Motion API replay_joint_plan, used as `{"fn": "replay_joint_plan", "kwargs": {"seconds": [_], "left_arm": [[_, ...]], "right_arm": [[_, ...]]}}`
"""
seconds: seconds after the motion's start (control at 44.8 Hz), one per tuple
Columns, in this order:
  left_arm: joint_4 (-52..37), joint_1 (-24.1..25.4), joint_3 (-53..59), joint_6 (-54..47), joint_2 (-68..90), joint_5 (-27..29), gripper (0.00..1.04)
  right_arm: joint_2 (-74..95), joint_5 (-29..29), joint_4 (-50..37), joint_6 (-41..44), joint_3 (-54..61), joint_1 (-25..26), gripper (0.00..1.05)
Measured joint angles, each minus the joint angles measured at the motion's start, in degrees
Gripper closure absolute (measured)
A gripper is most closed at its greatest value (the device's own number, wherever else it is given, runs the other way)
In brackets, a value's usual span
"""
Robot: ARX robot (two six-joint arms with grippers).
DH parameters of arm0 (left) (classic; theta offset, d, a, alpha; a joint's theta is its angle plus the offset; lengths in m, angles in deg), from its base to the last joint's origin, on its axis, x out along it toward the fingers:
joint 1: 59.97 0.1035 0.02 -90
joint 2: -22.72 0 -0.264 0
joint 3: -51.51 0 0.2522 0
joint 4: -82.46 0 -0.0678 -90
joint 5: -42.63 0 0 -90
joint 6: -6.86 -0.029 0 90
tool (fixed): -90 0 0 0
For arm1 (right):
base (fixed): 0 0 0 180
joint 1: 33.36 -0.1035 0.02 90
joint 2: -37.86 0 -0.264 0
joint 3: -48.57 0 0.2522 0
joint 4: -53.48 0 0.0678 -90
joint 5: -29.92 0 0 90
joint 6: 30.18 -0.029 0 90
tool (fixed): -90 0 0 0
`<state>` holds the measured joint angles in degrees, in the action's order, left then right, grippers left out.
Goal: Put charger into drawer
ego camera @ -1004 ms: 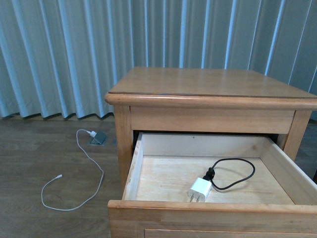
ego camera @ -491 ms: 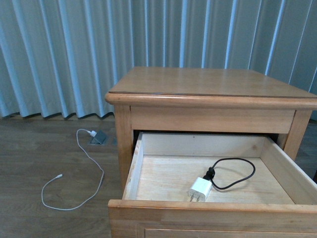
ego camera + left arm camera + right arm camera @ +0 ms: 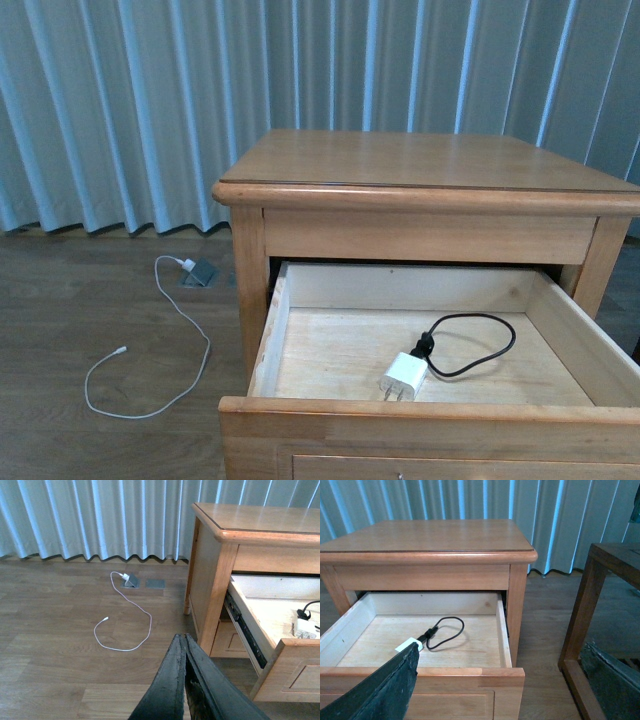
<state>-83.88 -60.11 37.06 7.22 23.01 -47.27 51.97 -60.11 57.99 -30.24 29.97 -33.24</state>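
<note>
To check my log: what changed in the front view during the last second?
Nothing was moved or grasped; the whole scene only sits slightly higher in frame. The small white cube charger lies in the open light-wood drawer as before, and the long white cable stays on the floor.

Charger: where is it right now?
Front view: the charger lies inside the open upper drawer, near its front wall at roughly mid-width, with its black cable looped behind it toward the robot's right.
</note>
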Motion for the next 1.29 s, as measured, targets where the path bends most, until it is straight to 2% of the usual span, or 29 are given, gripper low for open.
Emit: {"fn": "replay_joint_plan", "kwargs": {"seconds": [0.045,0.112,0.178,0.335,0.446,0.491,0.535,0.825,1.093,1.294], "left_arm": [[0.0,0.0,0.0,0.0,0.0,0.0,0.96],[0.0,0.0,0.0,0.0,0.0,0.0,0.80],[0.0,0.0,0.0,0.0,0.0,0.0,0.65],[0.0,0.0,0.0,0.0,0.0,0.0,0.35],[0.0,0.0,0.0,0.0,0.0,0.0,0.10],[0.0,0.0,0.0,-0.1,0.0,0.0,0.04],[0.1,0.0,0.0,-0.1,0.0,0.0,0.07],[0.1,0.0,0.0,-0.1,0.0,0.0,0.06],[0.1,0.0,0.0,-0.1,0.0,0.0,0.06],[0.1,0.0,0.0,-0.1,0.0,0.0,0.06]], "right_arm": [[0.0,0.0,0.0,0.0,0.0,0.0,0.08],[0.2,-1.2,1.2,-0.3,-0.2,0.2,0.08],[0.6,-5.2,9.6,-0.9,-1.9,-0.3,0.08],[8.0,-6.1,20.0,-3.7,-5.4,-3.9,0.08],[18.8,-6.9,22.4,-7.5,-8.7,-6.3,0.08],[22.8,-6.9,22.0,-8.8,-9.6,-7.2,0.08],[27.4,-6.5,20.8,-10.7,-10.5,-8.6,0.08],[43.5,-3.0,13.3,-15.9,-14.6,-13.6,0.08],[60.5,4.0,2.6,-20.0,-19.8,-20.2,0.08],[70.8,7.7,-2.3,-20.9,-25.0,-21.5,0.08]]}}
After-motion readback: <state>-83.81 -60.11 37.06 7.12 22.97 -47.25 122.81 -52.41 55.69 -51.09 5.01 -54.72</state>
